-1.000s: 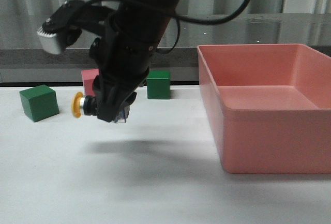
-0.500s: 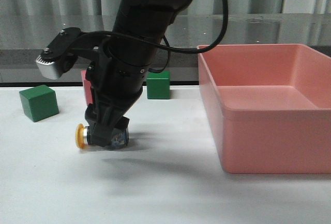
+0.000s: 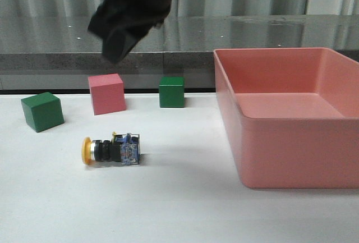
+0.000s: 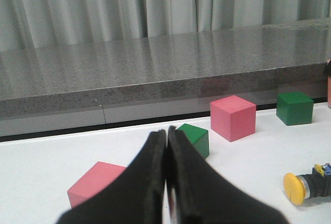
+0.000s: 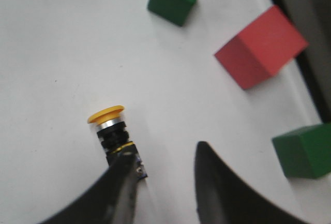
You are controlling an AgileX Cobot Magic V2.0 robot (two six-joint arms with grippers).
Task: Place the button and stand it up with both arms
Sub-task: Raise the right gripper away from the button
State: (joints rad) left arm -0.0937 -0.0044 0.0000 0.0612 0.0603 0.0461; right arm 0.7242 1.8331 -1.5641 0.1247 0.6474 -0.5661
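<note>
The small push-button with yellow cap, silver collar and black body (image 3: pixel 110 150) lies on its side on the white table (image 3: pixel 179 209), cap pointing left, near the green cube (image 3: pixel 42 111). The right claw (image 5: pixel 164 190) hovers above, fingers apart and empty; the left claw (image 4: pixel 166 182) is pressed together. Standing it likely calls for bracing the blue base while tipping the cap upward slowly.

The white counter (image 3: pixel 185 209) holds a button (image 3: pixel 110 149) lying on its side, yellow cap to the left. Behind it sit two green cubes (image 3: pixel 42 111) (image 3: pixel 171 91) and a pink cube (image 3: pixel 106 93). A big pink bin (image 3: pixel 291 142) stands on the right.
</note>
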